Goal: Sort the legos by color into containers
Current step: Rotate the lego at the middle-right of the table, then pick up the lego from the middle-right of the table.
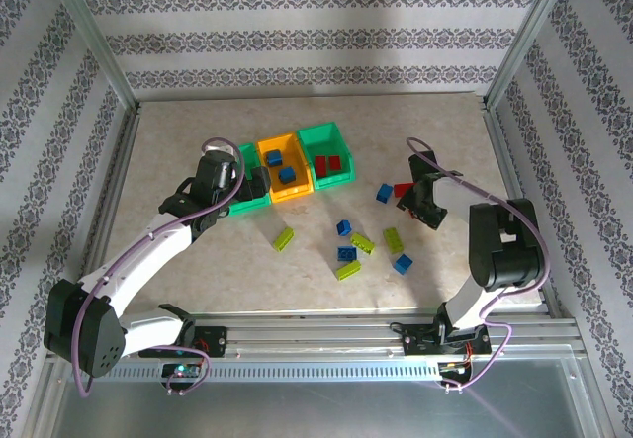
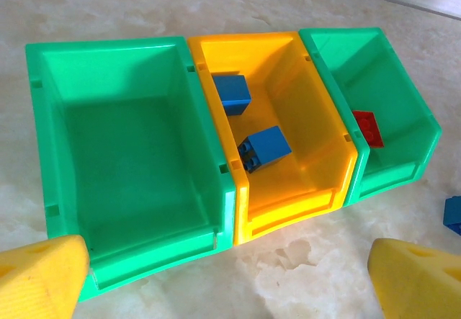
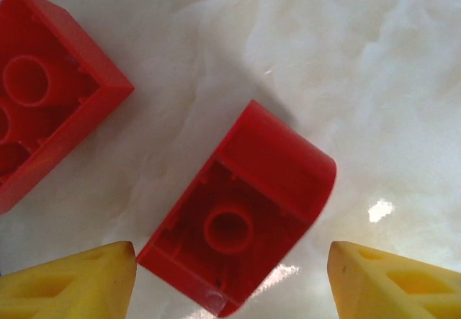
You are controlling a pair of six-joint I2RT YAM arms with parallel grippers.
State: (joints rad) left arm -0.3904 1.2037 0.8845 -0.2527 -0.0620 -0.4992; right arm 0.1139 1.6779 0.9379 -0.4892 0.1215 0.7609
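Observation:
The containers stand in a row: a left green bin that is empty, an orange bin with two blue legos, and a right green bin with two red legos. My left gripper hovers open just in front of the bins, over the left green bin in the top view. My right gripper is open and low over the table. A red lego lies upside down between its fingers, near the left fingertip and apart from the right one. Another red lego lies beside it.
Loose legos lie mid-table between the arms: yellow-green ones and blue ones, plus a blue one just left of the right gripper. Metal frame posts edge the table.

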